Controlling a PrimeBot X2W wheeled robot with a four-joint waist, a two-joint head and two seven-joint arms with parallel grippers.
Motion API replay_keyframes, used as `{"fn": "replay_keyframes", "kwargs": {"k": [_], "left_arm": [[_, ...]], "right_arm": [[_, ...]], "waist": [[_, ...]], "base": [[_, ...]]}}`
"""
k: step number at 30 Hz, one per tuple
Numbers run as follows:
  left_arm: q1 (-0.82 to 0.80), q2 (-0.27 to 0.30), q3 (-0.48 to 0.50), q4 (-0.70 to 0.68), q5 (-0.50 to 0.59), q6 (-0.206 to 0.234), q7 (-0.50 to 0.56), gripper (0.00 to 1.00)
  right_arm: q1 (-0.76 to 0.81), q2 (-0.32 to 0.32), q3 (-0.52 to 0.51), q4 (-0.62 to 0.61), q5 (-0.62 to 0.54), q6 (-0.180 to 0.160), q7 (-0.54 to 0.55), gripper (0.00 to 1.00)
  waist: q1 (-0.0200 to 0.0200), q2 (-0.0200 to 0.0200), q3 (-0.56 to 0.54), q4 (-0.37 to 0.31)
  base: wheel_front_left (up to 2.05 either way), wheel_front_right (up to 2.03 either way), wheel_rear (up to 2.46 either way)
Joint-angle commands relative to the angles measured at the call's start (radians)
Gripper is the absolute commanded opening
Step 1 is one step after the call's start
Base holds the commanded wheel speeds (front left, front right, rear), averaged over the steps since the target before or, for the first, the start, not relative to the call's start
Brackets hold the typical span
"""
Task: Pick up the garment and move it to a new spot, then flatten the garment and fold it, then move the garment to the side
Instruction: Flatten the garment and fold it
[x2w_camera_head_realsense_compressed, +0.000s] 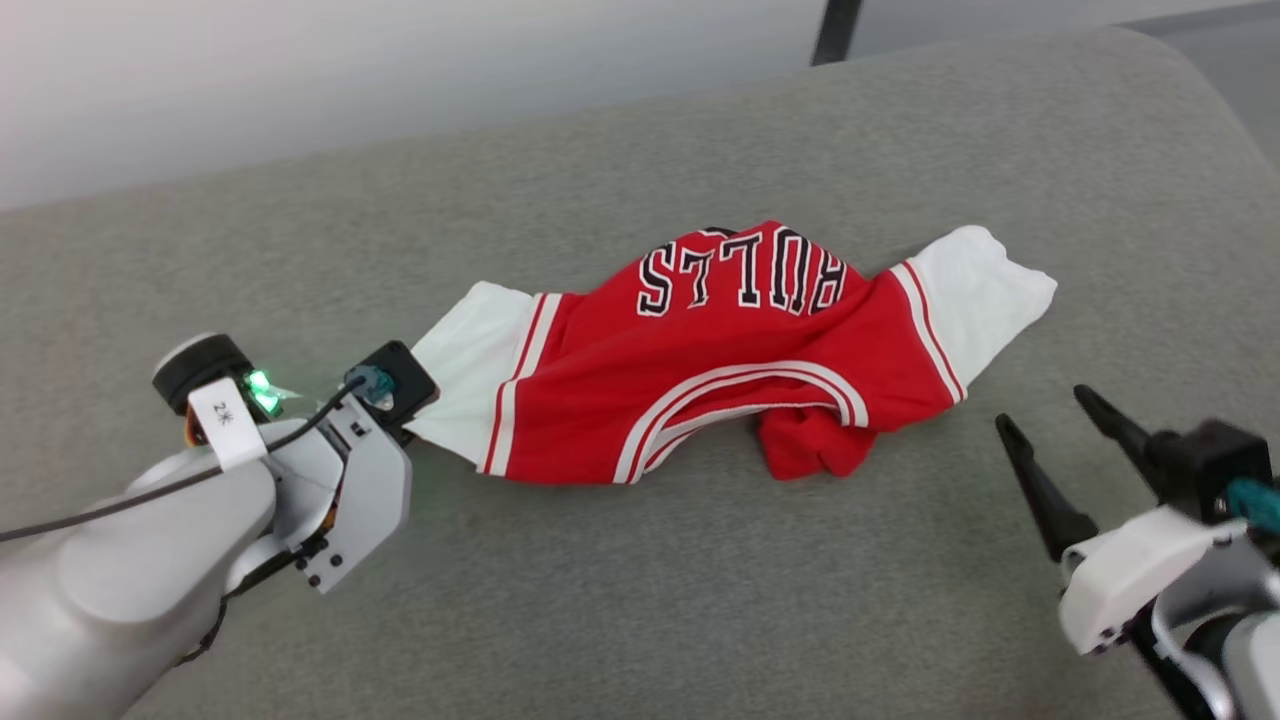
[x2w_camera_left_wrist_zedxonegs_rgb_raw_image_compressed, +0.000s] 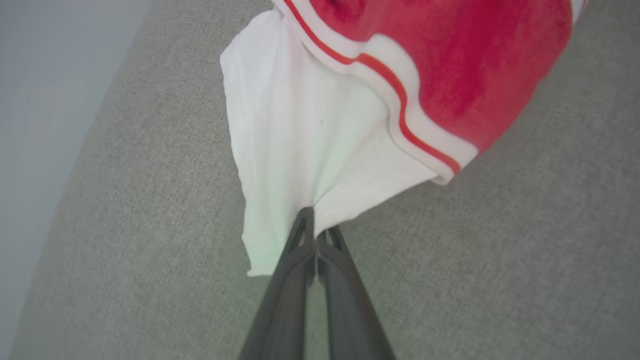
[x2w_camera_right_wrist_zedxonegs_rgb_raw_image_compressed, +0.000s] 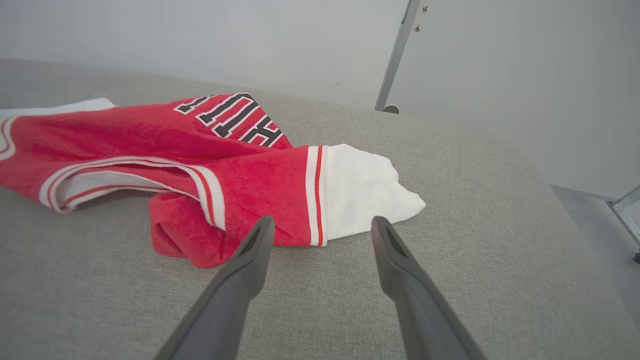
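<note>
Nearest the lens in the left wrist view is the left gripper (x2w_camera_left_wrist_zedxonegs_rgb_raw_image_compressed: 316, 225), rising from the bottom middle of the frame. Its two dark fingers are pressed tight together on the edge of a white sleeve (x2w_camera_left_wrist_zedxonegs_rgb_raw_image_compressed: 300, 150), with the cloth bunched to a point between them. I'd say that pinch is one corner to lift or drag the garment (x2w_camera_head_realsense_compressed: 700, 380) from.

In the head view the jersey lies crumpled across the middle of the grey padded surface (x2w_camera_head_realsense_compressed: 640, 600). The lettering is toward the top of the frame, the collar trim loops along the lower edge, and a red lump is tucked under at lower centre.

The right gripper (x2w_camera_head_realsense_compressed: 1045, 410) sits at the lower right with its jaws spread wide and nothing in them. It's just short of the cloth and aimed at the other white sleeve (x2w_camera_head_realsense_compressed: 985, 285). My guess is it's lined up to grab that end so both arms can carry the thing; flattening and folding aren't started yet
</note>
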Motion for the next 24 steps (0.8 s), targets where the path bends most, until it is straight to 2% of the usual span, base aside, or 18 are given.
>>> {"fn": "replay_keyframes", "kwargs": {"k": [1,6,11,16,24], "left_arm": [[0.006,0.006,0.0,-0.005,0.007,0.003,0.004,0.0],[-0.02,0.002,0.001,-0.043,0.0,0.003,-0.002,0.0],[-0.048,-0.02,0.001,-0.061,0.011,0.003,-0.007,0.0],[-0.079,-0.024,0.001,-0.075,0.022,0.003,-0.011,0.0],[-0.119,-0.026,0.001,-0.1,0.037,0.003,-0.007,0.0]], "right_arm": [[-0.022,-0.02,0.01,0.004,0.004,-0.002,0.02,1.0],[-0.12,-0.177,0.119,0.052,0.083,-0.002,0.206,1.0],[-0.266,-0.281,0.197,0.137,0.165,-0.002,0.374,1.0],[-0.415,-0.341,0.292,0.21,0.181,-0.002,0.393,1.0],[-0.575,-0.427,0.545,0.316,0.284,-0.002,0.394,1.0]], "waist": [[0.0,0.0,-0.005,0.029],[0.0,0.0,0.022,0.07],[0.0,0.0,0.069,0.094],[0.0,0.0,0.124,0.11],[0.0,0.0,0.193,0.137]], "base": [[0.0,0.0,0.0],[0.0,0.0,0.0],[0.0,0.0,0.0],[0.0,0.0,0.0],[0.0,0.0,0.0]]}}
